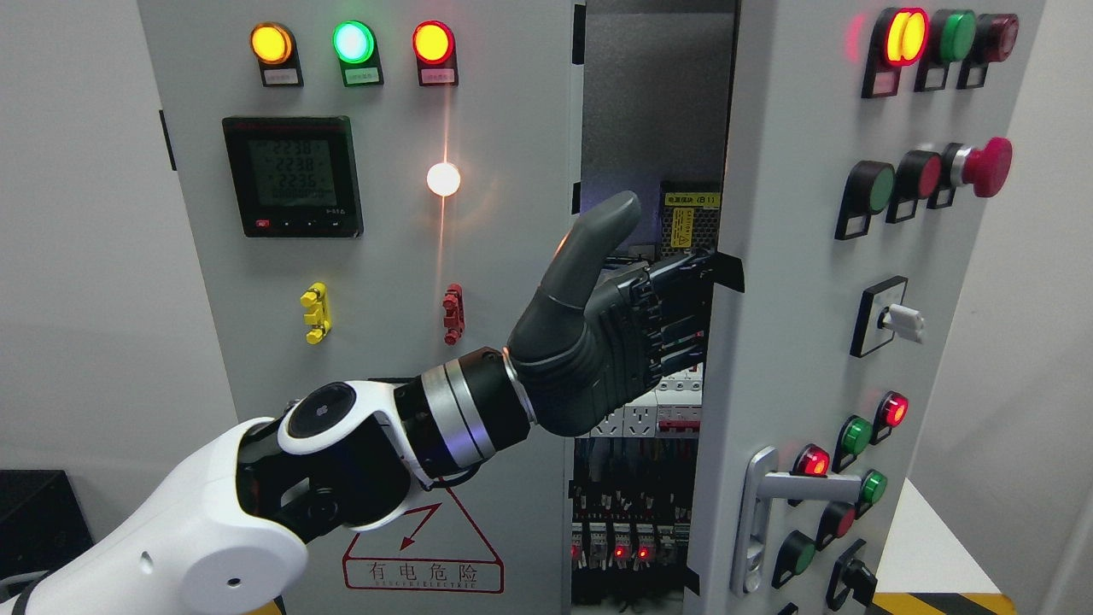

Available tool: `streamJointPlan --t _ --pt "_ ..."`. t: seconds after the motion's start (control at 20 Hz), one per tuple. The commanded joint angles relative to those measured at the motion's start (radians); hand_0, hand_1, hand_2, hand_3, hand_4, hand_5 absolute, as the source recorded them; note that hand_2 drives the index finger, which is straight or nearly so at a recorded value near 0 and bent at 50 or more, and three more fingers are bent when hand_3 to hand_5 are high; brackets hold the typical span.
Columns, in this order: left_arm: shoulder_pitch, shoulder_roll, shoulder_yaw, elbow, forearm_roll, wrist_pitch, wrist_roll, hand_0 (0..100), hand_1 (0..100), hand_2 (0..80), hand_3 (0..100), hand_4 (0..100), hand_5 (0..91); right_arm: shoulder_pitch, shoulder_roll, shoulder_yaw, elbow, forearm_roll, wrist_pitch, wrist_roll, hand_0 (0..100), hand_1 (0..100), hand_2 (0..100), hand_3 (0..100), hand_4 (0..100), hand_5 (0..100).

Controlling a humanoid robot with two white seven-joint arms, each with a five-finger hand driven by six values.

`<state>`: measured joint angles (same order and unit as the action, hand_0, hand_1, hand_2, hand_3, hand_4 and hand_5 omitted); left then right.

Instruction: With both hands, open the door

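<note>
A tall grey electrical cabinet (478,128) fills most of the head view, with its left door panel (384,239) facing the camera and shut. The right door (794,282) stands partly swung outward, its front face angled to the right, leaving a dark gap between the two doors. Through that gap show rows of breakers (636,414) and small red indicator lights lower down, with a yellow label (690,215) higher inside.

The left arm (256,504), white with black joints, comes in from the lower left and reaches up across the shut panel to the gap. The left hand (632,329) is dark grey; its fingers (675,299) hook around the inner edge of the right door, grasping it, while the thumb (598,239) points up, free of the door.

On the left panel sit a digital meter (293,177), three lit lamps in yellow, green and red along the top, a bright white light (443,178), and a red triangular warning sign (423,547) at the bottom. The right door carries a silver lever handle (768,512), a red mushroom push-button (982,166), a white rotary switch (892,318), and many green and red buttons. The right arm does not show.
</note>
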<state>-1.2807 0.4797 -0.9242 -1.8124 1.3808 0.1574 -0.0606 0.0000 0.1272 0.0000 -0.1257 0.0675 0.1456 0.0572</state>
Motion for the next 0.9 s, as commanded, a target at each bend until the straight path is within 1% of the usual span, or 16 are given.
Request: streamJointPlan --t 0.0,0.35,0.65,0.85 --pt "-0.019 -0.044 -0.035 -0.004 0.01 -0.001 -0.001 0 0 0.0 0 0 0.0 0.002 0.0 -0.011 0.0 0.0 0.0 0.0 0 0 0 0 0 0" --pt "-0.043 -0.078 -0.035 -0.024 0.01 -0.001 -0.001 0 0 0.0 0 0 0.0 0.002 0.0 -0.011 0.0 0.0 0.0 0.0 0 0 0 0 0 0" --pt "-0.063 -0.131 -0.036 -0.022 0.01 -0.001 -0.001 0 0 0.0 0 0 0.0 0.002 0.0 -0.011 0.0 0.0 0.0 0.0 0 0 0 0 0 0" --pt "-0.068 -0.185 -0.042 -0.016 0.009 0.001 -0.001 0 0 0.0 0 0 0.0 0.002 0.0 -0.011 0.0 0.0 0.0 0.0 0 0 0 0 0 0"
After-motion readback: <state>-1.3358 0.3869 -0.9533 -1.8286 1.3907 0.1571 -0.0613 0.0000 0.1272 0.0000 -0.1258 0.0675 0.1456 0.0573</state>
